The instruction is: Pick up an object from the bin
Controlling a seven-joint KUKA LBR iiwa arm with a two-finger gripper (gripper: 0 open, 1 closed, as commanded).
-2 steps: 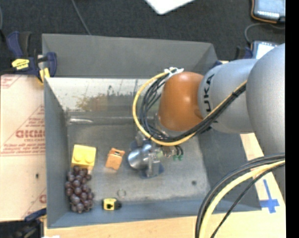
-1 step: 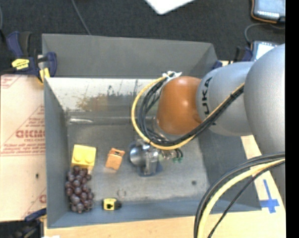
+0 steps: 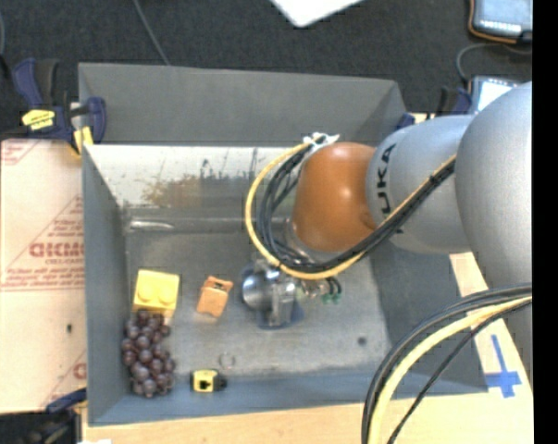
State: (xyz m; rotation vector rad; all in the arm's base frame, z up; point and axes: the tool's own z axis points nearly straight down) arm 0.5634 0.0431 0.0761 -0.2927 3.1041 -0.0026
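— Down on the floor of the grey metal bin (image 3: 103,211), how far along is the pick judged to be?

— It is judged not yet done. The silvery metal claw (image 3: 274,302) is seen low over the middle of the floor, and nothing is seen gripped in it. Whether the claw is apart or together cannot be told, as it is viewed from above and partly hidden by the rounded orange cover (image 3: 332,197) on the wrist.

— Which thing is found nearest?

— A small orange block (image 3: 214,297) is seen just beside the claw, on the view's left and apart from it. Further left a yellow studded plastic brick (image 3: 156,291) is seen, with a bunch of dark purple toy grapes (image 3: 147,351) close below it. A tiny yellow-and-black piece (image 3: 205,381) is seen near the front wall.

— What is left to be done?

— A thing has to be gripped and lifted clear of the bin, so nearly all of the task is judged outstanding.

— Is any writing made out?

— Red lettering on the pale sheet left of the bin, and black letters (image 3: 387,181) on the grey arm (image 3: 464,183), read as "UKA" and taken for the end of the maker's name, KUKA. No label is made out on the things in the bin.
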